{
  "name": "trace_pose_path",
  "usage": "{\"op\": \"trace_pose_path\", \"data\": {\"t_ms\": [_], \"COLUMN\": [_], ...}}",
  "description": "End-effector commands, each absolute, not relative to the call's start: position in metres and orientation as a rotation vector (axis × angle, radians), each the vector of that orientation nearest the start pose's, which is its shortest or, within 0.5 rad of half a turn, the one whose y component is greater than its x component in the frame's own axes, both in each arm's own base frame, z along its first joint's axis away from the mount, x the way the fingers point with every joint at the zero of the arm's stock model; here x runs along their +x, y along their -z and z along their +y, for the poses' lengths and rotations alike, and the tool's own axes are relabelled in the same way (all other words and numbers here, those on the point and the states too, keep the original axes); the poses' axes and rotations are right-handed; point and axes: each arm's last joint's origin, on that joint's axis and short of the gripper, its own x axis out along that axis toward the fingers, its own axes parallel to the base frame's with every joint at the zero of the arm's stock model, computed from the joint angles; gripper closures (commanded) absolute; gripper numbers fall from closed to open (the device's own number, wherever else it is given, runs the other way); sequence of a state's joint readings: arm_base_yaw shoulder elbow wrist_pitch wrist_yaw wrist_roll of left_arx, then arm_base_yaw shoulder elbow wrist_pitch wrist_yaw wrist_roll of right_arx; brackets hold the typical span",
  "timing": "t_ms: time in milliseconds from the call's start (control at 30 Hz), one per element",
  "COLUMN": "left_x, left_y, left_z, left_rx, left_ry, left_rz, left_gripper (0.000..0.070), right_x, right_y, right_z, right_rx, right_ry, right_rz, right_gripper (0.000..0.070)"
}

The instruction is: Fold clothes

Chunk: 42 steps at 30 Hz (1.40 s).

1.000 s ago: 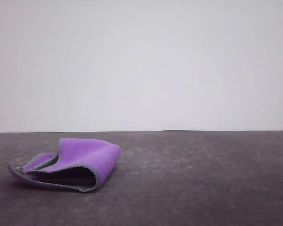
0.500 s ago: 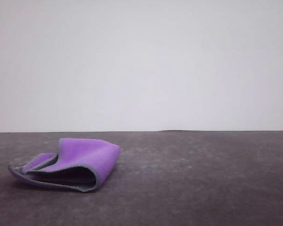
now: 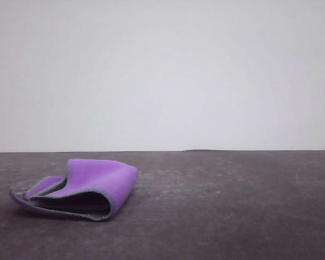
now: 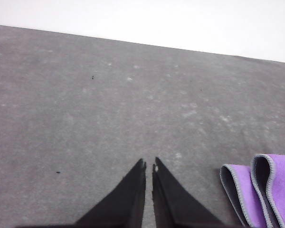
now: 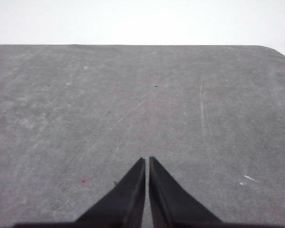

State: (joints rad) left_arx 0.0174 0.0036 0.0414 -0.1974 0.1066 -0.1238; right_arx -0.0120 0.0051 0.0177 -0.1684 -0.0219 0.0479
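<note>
The clothes (image 3: 89,187) are one small cloth lying loosely folded on the dark grey table (image 3: 222,206) at the front left, purple face outward, grey stitched edging showing at its open layers. In the left wrist view the cloth's layered edges (image 4: 263,190) lie close beside my left gripper (image 4: 149,163), which is shut with nothing in it and hangs over bare table. My right gripper (image 5: 147,159) is shut and empty over bare table, away from the cloth.
A plain white wall (image 3: 162,70) rises behind the table's far edge. The table top (image 5: 133,95) is scuffed and scratched, and its far corner (image 5: 275,52) appears in the right wrist view.
</note>
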Motion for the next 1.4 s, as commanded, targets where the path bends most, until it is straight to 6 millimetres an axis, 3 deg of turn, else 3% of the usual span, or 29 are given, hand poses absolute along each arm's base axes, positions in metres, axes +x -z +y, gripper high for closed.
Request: {"op": "trace_pose_path", "data": {"t_ms": [0,1367], "left_x": [0.0946,0.0946], "left_y": [-0.1510,-0.1510], "left_z": [-0.0012,-0.0012], "left_rx": [-0.135,-0.135], "left_ry": [0.072,0.072], "left_rz": [0.194,0.194], "left_gripper": [0.0684,0.0684], "right_x": [0.0961,0.0961], "right_y": [-0.1523,-0.1523], "right_z": [-0.0004,-0.0004], "right_rx": [0.036,0.036], "right_ry": [-0.006,-0.006], "right_rz": [0.148,0.148], "right_gripper": [0.0692,0.0692]}}
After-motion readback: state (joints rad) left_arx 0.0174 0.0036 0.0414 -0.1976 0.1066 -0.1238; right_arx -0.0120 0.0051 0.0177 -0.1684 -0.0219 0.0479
